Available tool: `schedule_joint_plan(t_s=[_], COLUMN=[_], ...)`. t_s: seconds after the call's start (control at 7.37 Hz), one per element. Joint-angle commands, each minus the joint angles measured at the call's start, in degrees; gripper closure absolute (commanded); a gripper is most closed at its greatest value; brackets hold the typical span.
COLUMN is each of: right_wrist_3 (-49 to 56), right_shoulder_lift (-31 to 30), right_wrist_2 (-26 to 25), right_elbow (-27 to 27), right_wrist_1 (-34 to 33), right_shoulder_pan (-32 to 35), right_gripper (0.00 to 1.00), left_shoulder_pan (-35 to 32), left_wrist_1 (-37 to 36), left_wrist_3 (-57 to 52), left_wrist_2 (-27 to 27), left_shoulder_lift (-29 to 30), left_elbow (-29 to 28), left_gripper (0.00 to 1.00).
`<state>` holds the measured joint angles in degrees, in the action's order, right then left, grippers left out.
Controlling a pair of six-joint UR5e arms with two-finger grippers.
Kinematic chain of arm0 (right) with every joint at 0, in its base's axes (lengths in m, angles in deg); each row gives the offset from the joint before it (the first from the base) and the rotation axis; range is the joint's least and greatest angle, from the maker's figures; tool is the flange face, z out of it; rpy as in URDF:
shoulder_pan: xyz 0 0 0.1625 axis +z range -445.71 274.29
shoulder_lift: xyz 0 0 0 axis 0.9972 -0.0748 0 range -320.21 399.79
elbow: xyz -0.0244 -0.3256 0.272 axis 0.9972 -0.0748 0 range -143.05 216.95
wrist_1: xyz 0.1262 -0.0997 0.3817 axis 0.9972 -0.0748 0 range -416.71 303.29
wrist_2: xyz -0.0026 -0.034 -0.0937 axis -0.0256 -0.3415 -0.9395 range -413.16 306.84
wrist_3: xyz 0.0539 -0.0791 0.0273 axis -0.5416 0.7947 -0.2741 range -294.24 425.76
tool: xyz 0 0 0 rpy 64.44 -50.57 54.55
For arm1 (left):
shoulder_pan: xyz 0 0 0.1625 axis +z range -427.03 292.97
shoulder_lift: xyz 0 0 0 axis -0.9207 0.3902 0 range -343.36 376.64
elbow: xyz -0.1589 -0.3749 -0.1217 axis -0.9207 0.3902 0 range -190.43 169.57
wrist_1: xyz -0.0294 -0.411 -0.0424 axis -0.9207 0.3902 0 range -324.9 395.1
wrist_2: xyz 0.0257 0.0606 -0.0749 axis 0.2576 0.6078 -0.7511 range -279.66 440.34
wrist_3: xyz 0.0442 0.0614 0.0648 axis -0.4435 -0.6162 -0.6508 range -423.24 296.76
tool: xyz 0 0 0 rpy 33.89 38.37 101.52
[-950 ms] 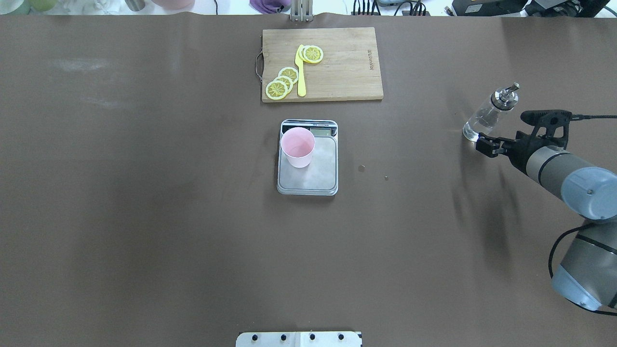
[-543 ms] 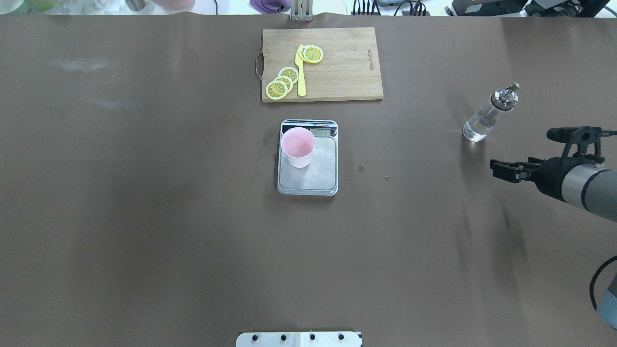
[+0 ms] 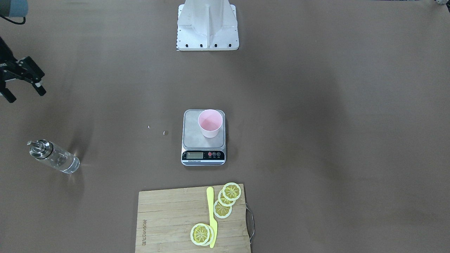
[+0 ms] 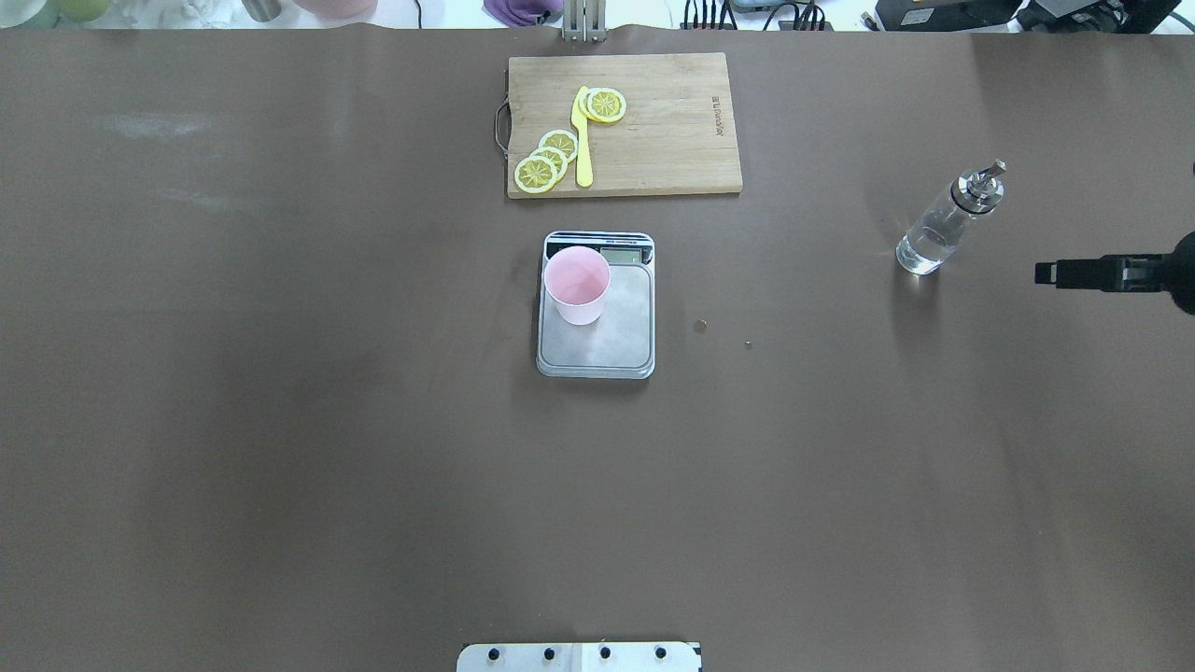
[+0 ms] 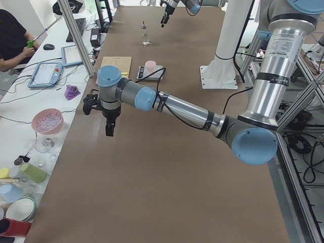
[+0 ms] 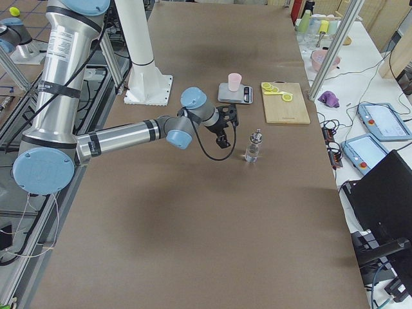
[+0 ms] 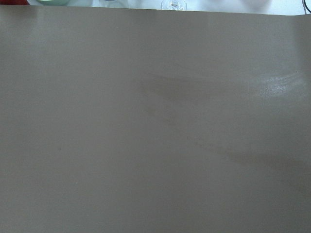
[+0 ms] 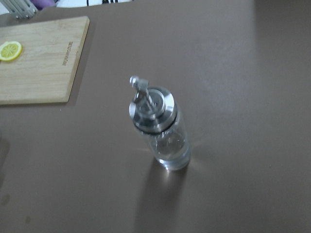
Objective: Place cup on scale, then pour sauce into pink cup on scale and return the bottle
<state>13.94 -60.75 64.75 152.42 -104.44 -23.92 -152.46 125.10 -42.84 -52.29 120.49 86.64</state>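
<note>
The pink cup (image 4: 577, 285) stands upright on the back left part of the silver scale (image 4: 607, 345), on the right in the front view: cup (image 3: 210, 123), scale (image 3: 192, 135). The clear glass bottle (image 4: 943, 224) with silver pourer stands upright at the right, with clear sauce (image 8: 172, 153) low inside. My right gripper (image 3: 25, 95) is open and empty, apart from the bottle (image 3: 56, 158), near the table's right edge (image 4: 1050, 273). My left gripper (image 5: 109, 129) shows only in the left side view; I cannot tell whether it is open or closed.
A wooden cutting board (image 4: 663, 131) with lemon slices (image 4: 546, 161) and a yellow knife (image 4: 583, 140) lies behind the scale. Two small specks (image 4: 700, 325) lie right of the scale. The robot base (image 3: 207, 28) is at the near middle edge.
My right gripper has drawn back from the bottle's base toward the table's right edge. The bottle stays standing where it was. Cup and scale have not moved.
</note>
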Motion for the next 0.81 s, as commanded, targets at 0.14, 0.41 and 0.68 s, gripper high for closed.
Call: schedule_joint_plan(t_s=[0.14, 0.41, 0.68], right_wrist_3=[21.05, 35.23, 41.60], right_shoulder_lift=[13.76, 20.20, 19.69], right_wrist_2=[10.94, 10.67, 12.42], right_elbow=[-0.86, -4.79, -9.72], right_wrist_1=[-28.46, -46.07, -54.01], right_shoulder_pan=[15.27, 18.97, 22.14], right_gripper=[0.00, 0.00, 0.00], left_shoulder_pan=[0.00, -0.17, -2.97], left_wrist_1=[0.70, 0.70, 0.61], left_wrist_3=[-0.44, -0.44, -0.53], left_wrist_2=[-0.17, 0.26, 0.26], left_shoulder_lift=[-0.05, 1.26, 2.32], left_elbow=[0.22, -0.92, -3.98], left_gripper=[0.02, 0.02, 0.02])
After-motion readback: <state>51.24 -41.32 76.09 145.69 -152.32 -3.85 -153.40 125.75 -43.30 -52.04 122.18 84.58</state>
